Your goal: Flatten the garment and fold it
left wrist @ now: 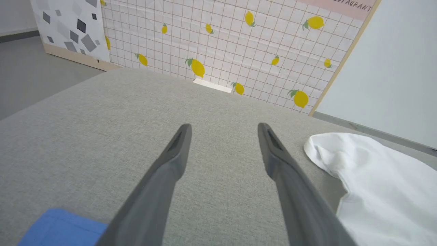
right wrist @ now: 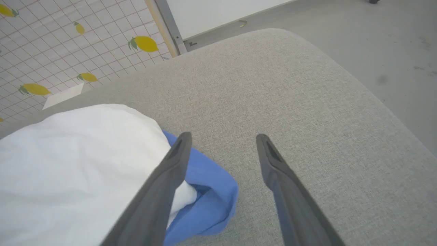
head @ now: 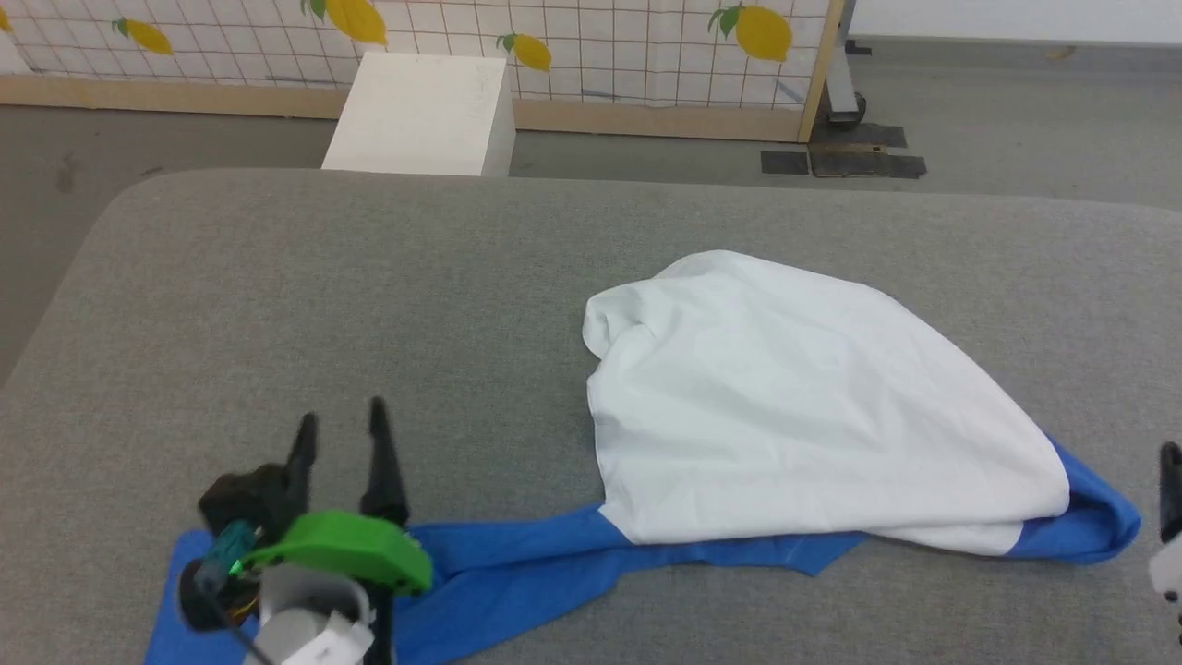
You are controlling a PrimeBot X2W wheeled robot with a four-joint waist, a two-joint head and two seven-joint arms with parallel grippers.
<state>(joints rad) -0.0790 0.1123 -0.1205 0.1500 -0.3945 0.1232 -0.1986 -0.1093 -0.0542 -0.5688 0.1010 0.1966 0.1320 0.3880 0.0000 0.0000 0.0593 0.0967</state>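
Your left hand point(head: 342, 413) stands spread wide and empty, its fingers pointing over the bare grey desk point(head: 277, 277). A blue end of the garment point(head: 813, 406) lies under this hand's wrist. To that hand's right the garment rests on the desk as a rumpled white heap, with blue trailing along its near edge. Your right hand point(right wrist: 223, 135) is likewise spread, gripping nothing. The garment's blue fold lies just beside one finger, and bare desk shows between the two.

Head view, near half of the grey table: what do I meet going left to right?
Left gripper, dark fingers apart → white mound of the white-and-blue cloth shirt → its bunched blue end → right gripper at the picture's edge.
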